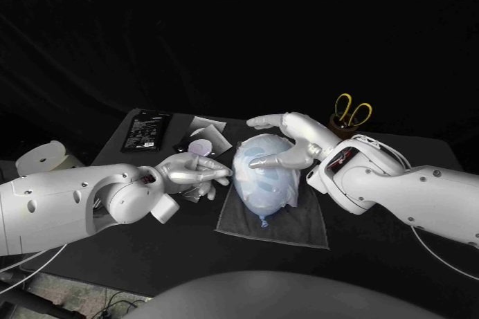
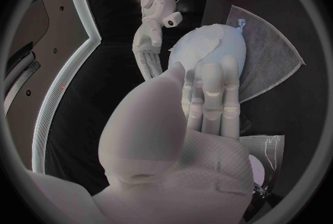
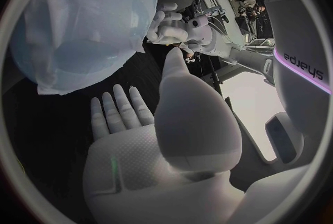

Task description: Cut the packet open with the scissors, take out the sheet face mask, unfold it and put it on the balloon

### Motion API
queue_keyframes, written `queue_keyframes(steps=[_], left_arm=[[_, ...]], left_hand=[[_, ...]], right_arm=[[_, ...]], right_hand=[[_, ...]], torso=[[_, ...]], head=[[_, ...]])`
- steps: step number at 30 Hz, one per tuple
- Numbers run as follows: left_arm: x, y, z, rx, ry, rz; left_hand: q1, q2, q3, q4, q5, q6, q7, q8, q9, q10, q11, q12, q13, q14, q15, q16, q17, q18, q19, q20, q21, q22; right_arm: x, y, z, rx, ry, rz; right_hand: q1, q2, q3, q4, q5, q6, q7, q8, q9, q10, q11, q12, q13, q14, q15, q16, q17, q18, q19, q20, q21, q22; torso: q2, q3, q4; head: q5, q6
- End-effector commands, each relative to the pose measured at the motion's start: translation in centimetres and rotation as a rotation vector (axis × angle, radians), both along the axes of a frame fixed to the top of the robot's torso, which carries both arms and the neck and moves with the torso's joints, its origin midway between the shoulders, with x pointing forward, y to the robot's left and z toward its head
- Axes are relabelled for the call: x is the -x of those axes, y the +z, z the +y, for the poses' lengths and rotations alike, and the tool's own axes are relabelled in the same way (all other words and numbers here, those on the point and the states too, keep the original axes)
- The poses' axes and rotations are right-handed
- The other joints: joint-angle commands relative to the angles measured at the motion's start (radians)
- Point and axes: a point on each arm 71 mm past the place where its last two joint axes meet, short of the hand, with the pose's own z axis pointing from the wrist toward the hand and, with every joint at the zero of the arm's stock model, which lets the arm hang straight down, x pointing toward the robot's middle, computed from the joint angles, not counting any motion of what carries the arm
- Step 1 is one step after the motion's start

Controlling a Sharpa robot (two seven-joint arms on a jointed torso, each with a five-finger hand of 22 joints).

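A pale blue balloon lies on a grey cloth at the table's middle, its knot toward me. The white sheet mask is draped over its far part, and its edge hangs over the balloon in the right wrist view. My left hand is at the balloon's left side, fingers stretched out with their tips on the mask. My right hand arches over the far right side, fingers spread, all clear of the balloon. Neither hand holds anything. The scissors stand in a dark holder at the back right.
A black packet lies at the back left. Pale, crumpled wrapper pieces sit between it and the balloon, close behind my left hand. A white rounded object stands at the far left edge.
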Motion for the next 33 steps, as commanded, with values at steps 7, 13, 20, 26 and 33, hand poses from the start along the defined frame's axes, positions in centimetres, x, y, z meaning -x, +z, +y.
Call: queue_keyframes(steps=[7, 13, 20, 26, 33], left_arm=[[-0.1, 0.0, -0.2, -0.039, 0.016, -0.023], [-0.2, 0.0, -0.5, -0.042, 0.020, -0.028], [-0.2, 0.0, -1.0, -0.033, 0.010, -0.030], [-0.2, 0.0, -1.4, -0.030, 0.000, -0.028], [-0.1, 0.0, -1.9, -0.010, -0.027, -0.023]], left_hand=[[-0.004, -0.015, 0.011, -0.001, -0.004, -0.029, 0.021, -0.005, -0.004, -0.062, 0.019, -0.005, 0.002, -0.026, 0.015, -0.042, -0.020, 0.010, -0.016, 0.013, -0.029, -0.020], [-0.007, -0.019, 0.014, -0.002, -0.004, -0.071, 0.039, -0.022, -0.014, -0.119, 0.038, -0.018, -0.004, -0.047, 0.032, -0.060, -0.026, 0.009, -0.022, 0.027, -0.045, -0.032], [-0.004, -0.012, 0.019, -0.003, -0.004, -0.062, 0.026, -0.013, -0.013, -0.117, 0.031, -0.002, 0.000, -0.059, 0.030, -0.061, -0.026, 0.012, -0.022, 0.030, -0.051, -0.037], [-0.004, -0.014, 0.018, -0.007, -0.004, -0.067, 0.017, -0.014, -0.017, -0.079, 0.016, 0.064, 0.032, -0.044, 0.018, -0.021, -0.007, 0.013, -0.010, 0.021, -0.041, -0.034], [-0.001, -0.015, 0.014, -0.011, -0.006, -0.059, -0.002, -0.011, -0.023, -0.076, -0.007, 0.214, 0.128, 0.013, -0.001, 0.125, 0.162, 0.012, 0.001, 0.006, -0.007, -0.014]], right_arm=[[0.0, -0.7, 0.7, 0.094, 0.005, -0.063], [0.1, -1.0, 1.0, 0.114, 0.003, -0.067], [0.0, -1.2, 1.0, 0.129, -0.005, -0.068], [0.0, -1.4, 1.0, 0.134, -0.015, -0.068], [-0.1, -1.5, 0.9, 0.139, -0.024, -0.067]], right_hand=[[0.020, -0.026, 0.005, 0.002, 0.053, 0.008, 0.056, 0.000, -0.001, -0.015, 0.002, -0.004, -0.001, -0.023, 0.004, -0.005, -0.010, -0.001, -0.011, 0.000, 0.006, -0.003], [0.028, -0.027, 0.016, 0.002, 0.070, 0.016, 0.060, 0.001, 0.000, -0.013, -0.002, -0.003, -0.001, -0.028, 0.003, -0.005, -0.013, -0.001, -0.012, 0.000, 0.006, -0.004], [0.035, -0.026, 0.027, 0.002, 0.072, 0.029, 0.065, 0.005, 0.002, -0.006, -0.003, -0.002, 0.000, -0.032, 0.003, -0.005, -0.015, 0.000, -0.012, 0.000, 0.006, -0.004], [0.043, -0.021, 0.042, 0.002, 0.071, 0.046, 0.074, 0.010, 0.006, -0.003, -0.006, -0.002, 0.000, -0.033, 0.002, -0.004, -0.017, 0.001, -0.013, 0.000, 0.007, -0.005], [0.051, -0.013, 0.071, 0.001, 0.062, 0.055, 0.080, 0.013, 0.007, -0.002, -0.008, -0.002, 0.000, -0.034, 0.000, -0.004, -0.020, 0.002, -0.012, 0.000, 0.008, -0.005]], torso=[[0.002, 0.0000, -0.0001], [0.001, 0.0003, -0.0004], [0.001, 0.0007, -0.0008], [0.001, 0.0006, -0.0009], [0.000, 0.0004, -0.0010]], head=[[0.001, 0.000], [0.001, 0.000], [0.000, 0.000], [-0.001, 0.000], [-0.003, 0.000]])
